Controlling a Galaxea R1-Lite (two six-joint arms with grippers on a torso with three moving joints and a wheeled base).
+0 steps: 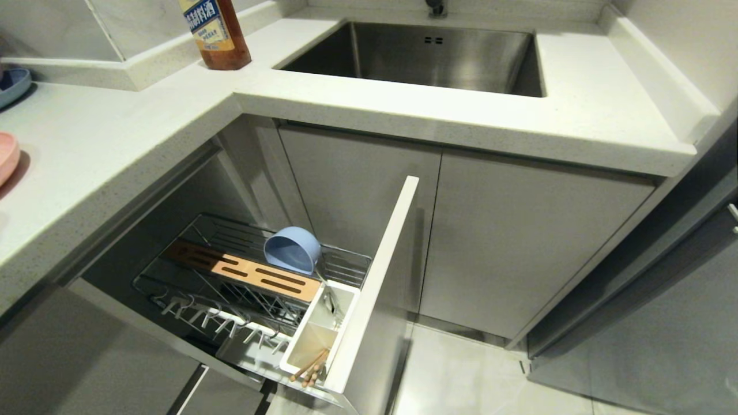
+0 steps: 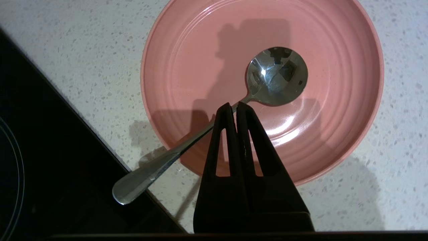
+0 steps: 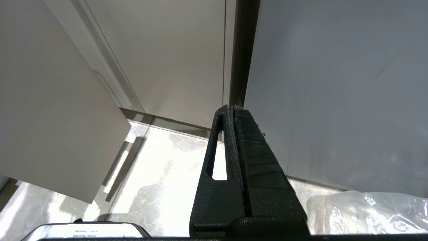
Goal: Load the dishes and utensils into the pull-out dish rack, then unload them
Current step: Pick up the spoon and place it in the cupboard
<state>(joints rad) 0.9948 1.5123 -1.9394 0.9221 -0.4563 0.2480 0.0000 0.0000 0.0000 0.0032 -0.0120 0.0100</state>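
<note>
1. Pink and ribbed, one wide flat plastic plate [image 2: 311, 140] is seen on the speckled white countertop [image 2: 398, 110], beside one black cooktop [image 2: 43, 140].
2. One slim silver metal spoon [image 2: 276, 77] lies with its bowl in the plate, the closed left gripper just above its neck.
3. One light-blue round plastic bowl [image 1: 292, 249] is propped on edge in the chrome wire pull-out dish rack [image 1: 248, 276], which is drawn out.
4. Two thin wooden chopsticks [image 1: 310, 365] are lodged in the rack's white rectangular utensil cup [image 1: 318, 337].
5. The right gripper [image 3: 232, 108] is kept closed and empty, above the pale floor [image 3: 160, 187].
</note>
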